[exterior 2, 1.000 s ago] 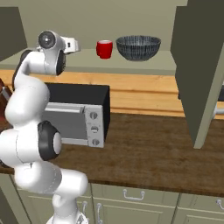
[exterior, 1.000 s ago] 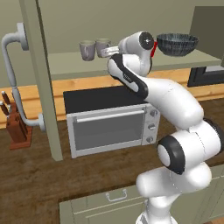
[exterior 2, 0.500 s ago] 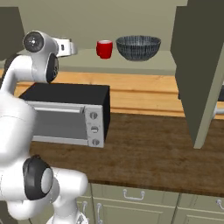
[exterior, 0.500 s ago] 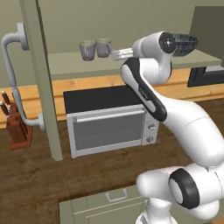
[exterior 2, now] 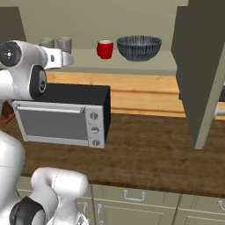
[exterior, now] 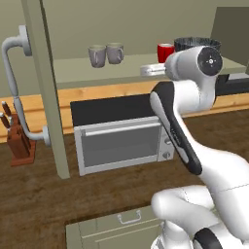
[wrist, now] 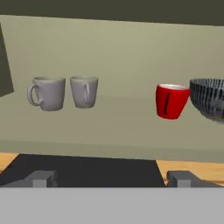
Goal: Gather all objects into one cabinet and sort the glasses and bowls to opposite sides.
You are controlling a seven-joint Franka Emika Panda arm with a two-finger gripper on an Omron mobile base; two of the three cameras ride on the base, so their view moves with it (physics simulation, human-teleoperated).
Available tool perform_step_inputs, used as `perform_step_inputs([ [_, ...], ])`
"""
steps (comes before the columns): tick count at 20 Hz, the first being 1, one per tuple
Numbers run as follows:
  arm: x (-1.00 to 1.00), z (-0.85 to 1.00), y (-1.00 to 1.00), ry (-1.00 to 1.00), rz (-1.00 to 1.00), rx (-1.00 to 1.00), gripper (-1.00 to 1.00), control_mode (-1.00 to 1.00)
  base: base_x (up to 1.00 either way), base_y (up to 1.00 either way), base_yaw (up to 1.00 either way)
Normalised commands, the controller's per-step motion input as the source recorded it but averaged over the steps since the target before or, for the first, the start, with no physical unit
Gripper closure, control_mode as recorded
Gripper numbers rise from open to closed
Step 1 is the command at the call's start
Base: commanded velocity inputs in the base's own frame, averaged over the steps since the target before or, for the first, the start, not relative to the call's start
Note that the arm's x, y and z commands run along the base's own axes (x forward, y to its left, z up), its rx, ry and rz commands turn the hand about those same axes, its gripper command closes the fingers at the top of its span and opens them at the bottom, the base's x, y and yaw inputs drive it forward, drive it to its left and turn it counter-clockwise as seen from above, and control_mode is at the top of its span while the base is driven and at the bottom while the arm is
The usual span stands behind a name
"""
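Spread wide and empty, our gripper (wrist: pixel 112 178) hung just before the cabinet shelf (wrist: pixel 109 127), where two mugs (wrist: pixel 63 92) stood left of the red cup (wrist: pixel 171 101) (bowl (wrist: pixel 210 98) beyond it), presumably because we meant to regroup them.

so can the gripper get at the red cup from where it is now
Probably yes. The gripper is open and faces the shelf, and the red cup stands right beside the bowl but apart from both mugs, with bare shelf before it. It sits off-centre, so the hand must shift sideways first.
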Motion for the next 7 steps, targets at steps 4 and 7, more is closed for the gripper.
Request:
perform_step_inputs([
  [4, -0.55, 0.28, -0.21, 0.00, -0.18, 0.00, -1.00, -1.00, 0.00, 0.00, 0.00],
  [7, -0.43, 0.35, -0.12, 0.00, -0.13, 0.01, -1.00, -1.00, 0.00, 0.00, 0.00],
])
